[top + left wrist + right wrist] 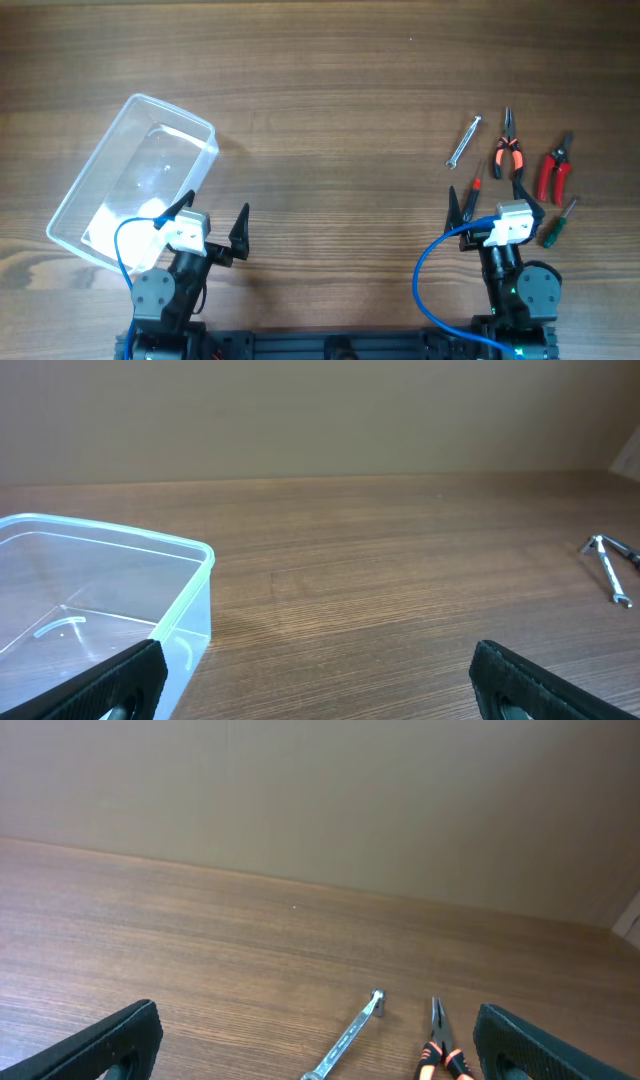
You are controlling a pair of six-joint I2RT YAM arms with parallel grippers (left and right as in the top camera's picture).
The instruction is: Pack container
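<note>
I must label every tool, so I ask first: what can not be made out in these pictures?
Red screwdriver, overhead: lower end hidden by the right gripper.
Pliers and wrench, right wrist view: cut off by the bottom edge.
Container, left wrist view: left part beyond the frame edge.
Green screwdriver, overhead: tip too small to tell.

Wood tbl [330, 80], container [120, 170], wrench [463, 141], pliers [509, 152], cutters [554, 172], 2 screwdrivers [474, 188]
</note>
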